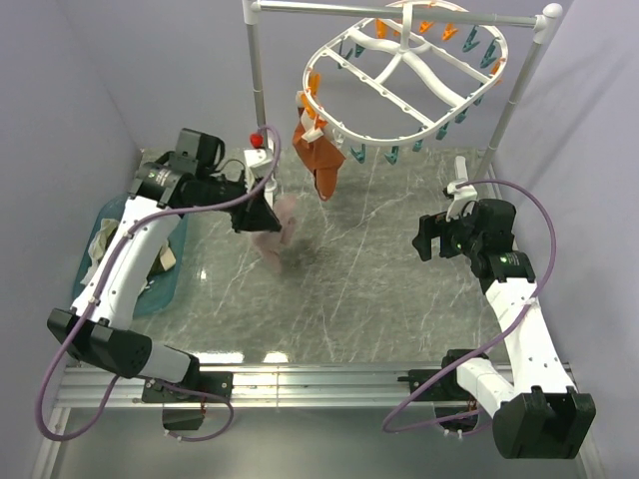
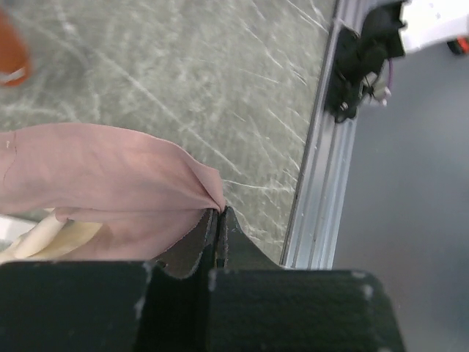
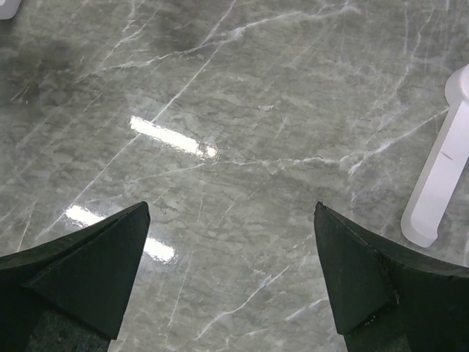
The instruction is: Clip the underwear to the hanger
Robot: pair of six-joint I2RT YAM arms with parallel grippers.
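Note:
The pale pink underwear (image 1: 277, 228) hangs blurred from my left gripper (image 1: 262, 212), lifted above the marble table left of centre. In the left wrist view the jaws are closed on a fold of the pink cloth (image 2: 110, 183), and the left gripper (image 2: 220, 213) pinches its edge. The white oval hanger (image 1: 404, 75) with orange and teal pegs hangs from the rail at the back, up and to the right of the underwear. My right gripper (image 1: 427, 236) is open and empty over bare table at the right; in the right wrist view (image 3: 231, 213) its jaws stand wide apart.
A rust-orange garment (image 1: 319, 150) is clipped to the hanger's left rim. The white pole stand (image 1: 258, 70) holds the rail; its right foot (image 3: 440, 176) shows in the right wrist view. A blue bin (image 1: 170, 284) with cloths stands at the left table edge.

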